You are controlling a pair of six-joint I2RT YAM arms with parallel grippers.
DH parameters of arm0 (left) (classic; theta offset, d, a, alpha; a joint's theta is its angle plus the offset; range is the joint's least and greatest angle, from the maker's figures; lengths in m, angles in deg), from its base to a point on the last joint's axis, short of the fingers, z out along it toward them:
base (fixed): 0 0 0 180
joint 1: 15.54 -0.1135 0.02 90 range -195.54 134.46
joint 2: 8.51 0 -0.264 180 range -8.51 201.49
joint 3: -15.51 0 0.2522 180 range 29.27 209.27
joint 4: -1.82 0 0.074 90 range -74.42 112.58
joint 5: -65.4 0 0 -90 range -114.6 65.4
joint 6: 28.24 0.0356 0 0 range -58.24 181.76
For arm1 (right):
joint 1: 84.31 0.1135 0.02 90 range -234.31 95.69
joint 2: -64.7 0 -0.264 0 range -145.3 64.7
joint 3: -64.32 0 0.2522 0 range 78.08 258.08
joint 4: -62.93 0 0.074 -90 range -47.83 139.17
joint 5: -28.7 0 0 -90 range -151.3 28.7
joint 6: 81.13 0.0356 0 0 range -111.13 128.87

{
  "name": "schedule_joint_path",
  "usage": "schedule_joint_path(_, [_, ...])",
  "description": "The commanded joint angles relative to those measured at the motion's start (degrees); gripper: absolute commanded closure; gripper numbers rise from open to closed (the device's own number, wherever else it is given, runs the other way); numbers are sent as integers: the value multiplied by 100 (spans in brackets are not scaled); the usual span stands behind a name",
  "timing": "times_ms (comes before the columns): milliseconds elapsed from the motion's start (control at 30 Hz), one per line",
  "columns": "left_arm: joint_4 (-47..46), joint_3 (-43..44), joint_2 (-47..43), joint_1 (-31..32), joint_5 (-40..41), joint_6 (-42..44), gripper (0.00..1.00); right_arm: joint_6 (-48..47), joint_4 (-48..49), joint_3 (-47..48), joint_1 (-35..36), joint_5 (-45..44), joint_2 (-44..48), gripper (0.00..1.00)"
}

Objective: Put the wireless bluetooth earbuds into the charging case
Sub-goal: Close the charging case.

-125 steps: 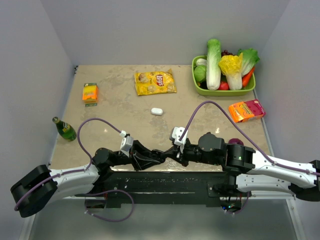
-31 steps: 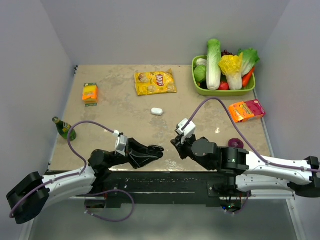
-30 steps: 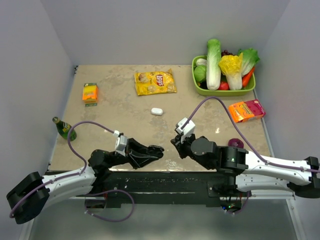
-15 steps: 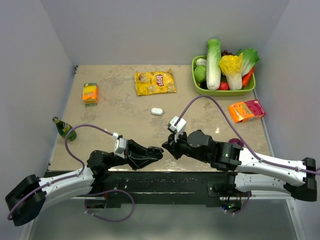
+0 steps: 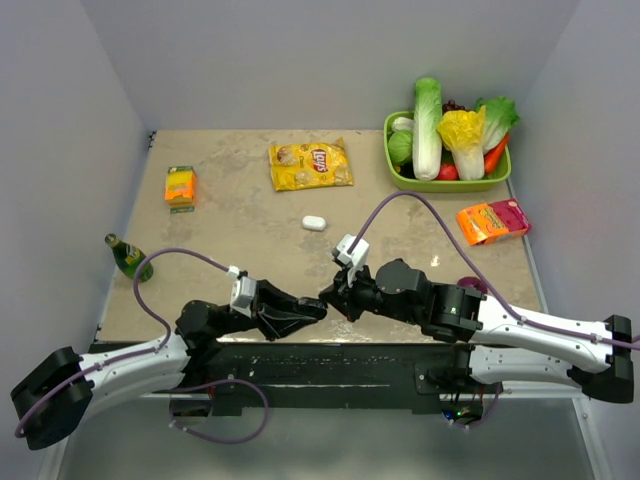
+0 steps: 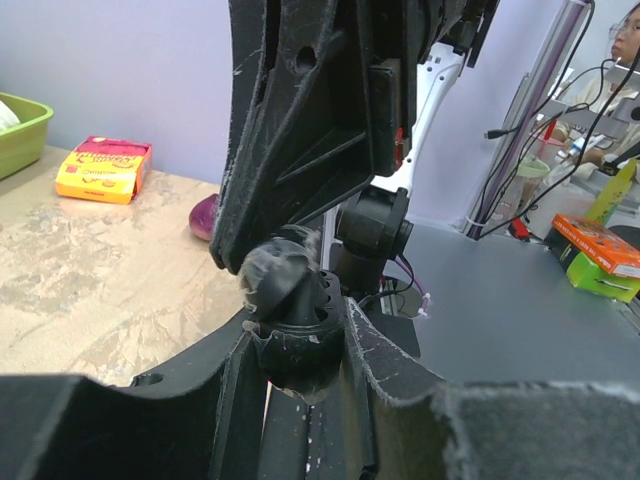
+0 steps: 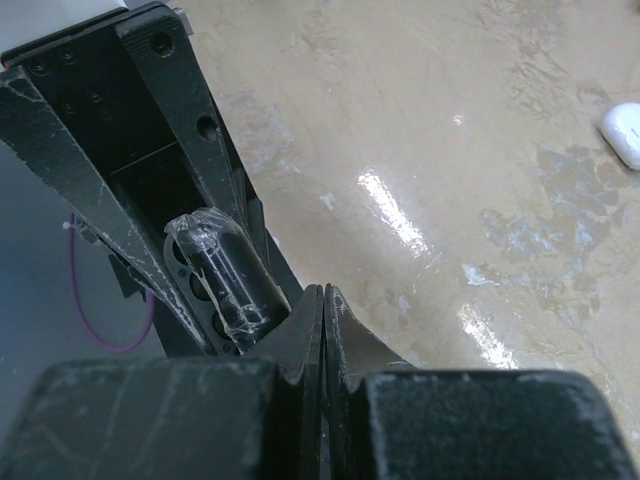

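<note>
A white oblong thing [image 5: 314,223] lies on the table's middle, far from both grippers; it also shows at the right wrist view's edge [image 7: 625,132]. My left gripper [image 5: 315,309] is near the front edge, shut on a small dark round thing with holes [image 6: 296,340], which is most likely the charging case; it shows under clear film in the right wrist view [image 7: 212,280]. My right gripper [image 5: 325,297] is shut, jaws pressed together [image 7: 323,292], nothing seen between them. Its tip [image 6: 272,272] touches the top of the dark thing. No whitish earbuds are visible.
A yellow chips bag [image 5: 311,165] lies at the back centre. A green basket [image 5: 398,178] of vegetables stands back right, with an orange-pink packet [image 5: 492,220] in front of it. An orange box [image 5: 181,185] and a green bottle [image 5: 130,258] are on the left. A purple onion [image 5: 470,286] sits by my right arm.
My right gripper has swung left and down from beside the left gripper until its tip meets the left gripper's tip. The left arm has barely moved.
</note>
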Motion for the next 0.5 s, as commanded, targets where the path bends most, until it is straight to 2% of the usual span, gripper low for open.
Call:
schedule_joint_path(0, [-246,-26,23,31,115,158,100,-48,288,18,-10,174,18,100])
schedule_joint_path(167, [-228,-35,5,31,159,167,100,-48,288,10,-10,201,27,100])
schedule_joint_path(267, [-202,-35,-4,31,212,167,100,48,201,1,-10,-123,106,100])
schedule_joint_path(333, [-71,-35,-39,31,658,167,100,425,104,-95,-10,-1482,438,100])
schedule_joint_path(367, [435,9,-48,31,1000,158,100,557,77,-174,-10,-2104,571,100])
schedule_joint_path(400, [805,70,-48,31,1917,123,100,689,86,-401,-1,-2528,755,97])
schedule_joint_path(433, [1531,253,31,22,2404,71,100,682,234,-551,-9,-3046,1035,86])
schedule_joint_path(467, [1808,360,118,13,2853,-138,100,647,331,-683,-9,-3121,1151,81])
